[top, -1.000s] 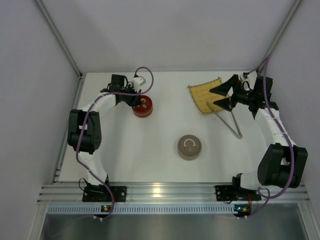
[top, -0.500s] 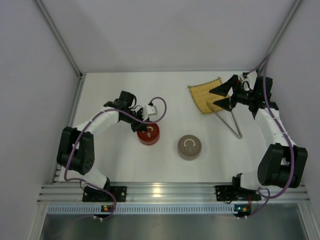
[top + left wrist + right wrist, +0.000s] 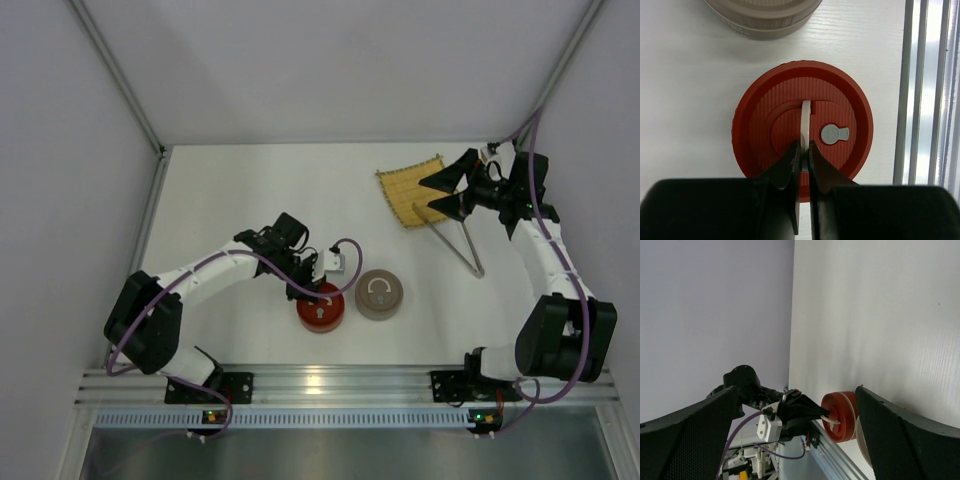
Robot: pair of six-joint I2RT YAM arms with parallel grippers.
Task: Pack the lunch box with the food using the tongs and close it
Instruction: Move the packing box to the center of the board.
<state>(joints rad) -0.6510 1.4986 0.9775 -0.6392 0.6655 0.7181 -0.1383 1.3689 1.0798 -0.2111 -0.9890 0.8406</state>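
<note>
White table (image 3: 240, 190) boxed in by pale grey walls, with an aluminium rail (image 3: 340, 384) along my near edge. Starting on the left, the left gripper (image 3: 802, 146) is down on the red tin (image 3: 322, 314), near the front of the table. Its two black fingers (image 3: 787, 167) are pinched together on the thin white handle (image 3: 805, 117) that stands upright across the ribbed lid. Beside that handle sits one small grey keyhole-shaped tab (image 3: 833, 134) with a mark on it that I can't read from here. Just to the right of the red tin is the grey-brown tin (image 3: 380, 294), very close but whether they touch I can't tell; its lid shows a white arc. That makes two round tins. Further right and towards the back lies one yellow bamboo mat (image 3: 408, 186), set at an angle. One pair of tongs (image 3: 450, 243) lies mostly just in front of it, with one arm's tip over the mat, the V's joined end pointing towards me. The right gripper (image 3: 425, 196) hangs above the mat's near corner, its jaws spread wide apart with nothing between them
</note>
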